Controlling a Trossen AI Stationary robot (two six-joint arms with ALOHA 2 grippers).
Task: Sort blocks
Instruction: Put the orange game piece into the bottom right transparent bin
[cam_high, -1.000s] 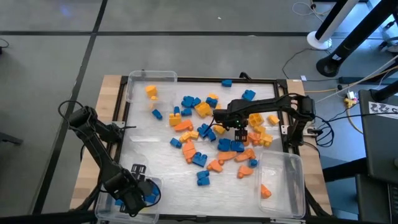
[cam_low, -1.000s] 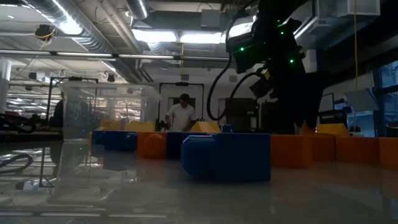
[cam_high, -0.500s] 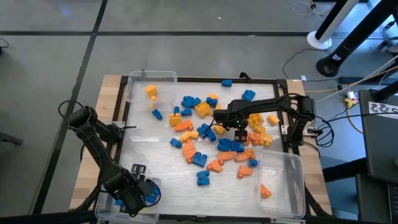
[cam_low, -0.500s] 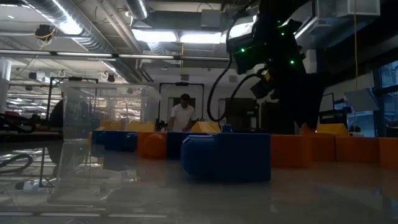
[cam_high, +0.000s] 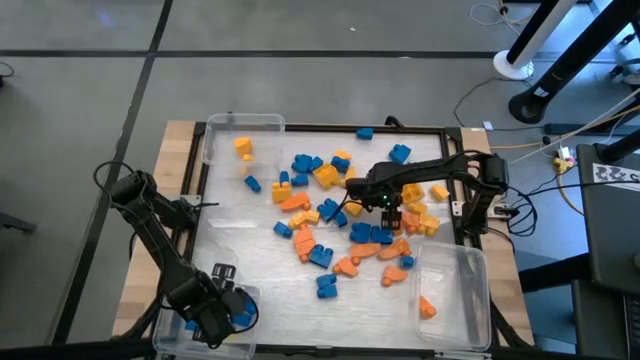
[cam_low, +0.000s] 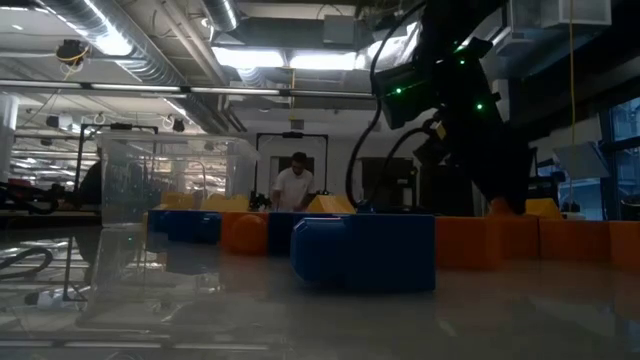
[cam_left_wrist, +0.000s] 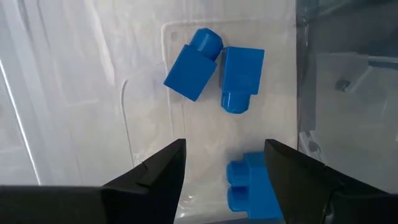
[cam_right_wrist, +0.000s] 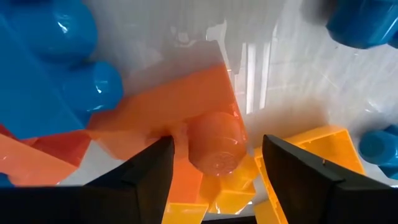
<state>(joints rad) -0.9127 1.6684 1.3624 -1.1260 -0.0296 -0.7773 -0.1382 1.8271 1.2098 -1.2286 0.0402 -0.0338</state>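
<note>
Most of the blocks (cam_high: 330, 215) lie mixed in a loose heap across the middle of the table (cam_high: 240, 250), blue, orange and yellow jumbled and many touching. A firm count is not possible, since pieces overlap: roughly a dozen and a half blue, about ten orange and about a dozen yellow show in the high view.

Sorting looks barely begun. There are three clear bins. The far-left bin (cam_high: 215, 130) holds one yellow block (cam_high: 243, 147). The near-right bin (cam_high: 475, 300) holds one orange block (cam_high: 427, 308). The near-left bin (cam_left_wrist: 298, 68) holds three blue blocks: two side by side, almost touching (cam_left_wrist: 214, 68), and a third (cam_left_wrist: 252, 186) apart from them, by the left fingers. So five blocks seem placed, one colour to a bin, and nearly all of the heap is left.

The right gripper (cam_high: 392, 213) is low over the right part of the heap. Its fingers (cam_right_wrist: 311, 180) stand apart, straddling an orange block (cam_right_wrist: 205, 130) that lies against yellow and blue ones; they do not visibly press on it, so it is judged not yet gripped.

The left gripper (cam_left_wrist: 224, 168) hangs over the near-left bin with its fingers spread and nothing between them.

In the low view a person (cam_low: 293, 185) stands far back in the room, well away from the table.
</note>
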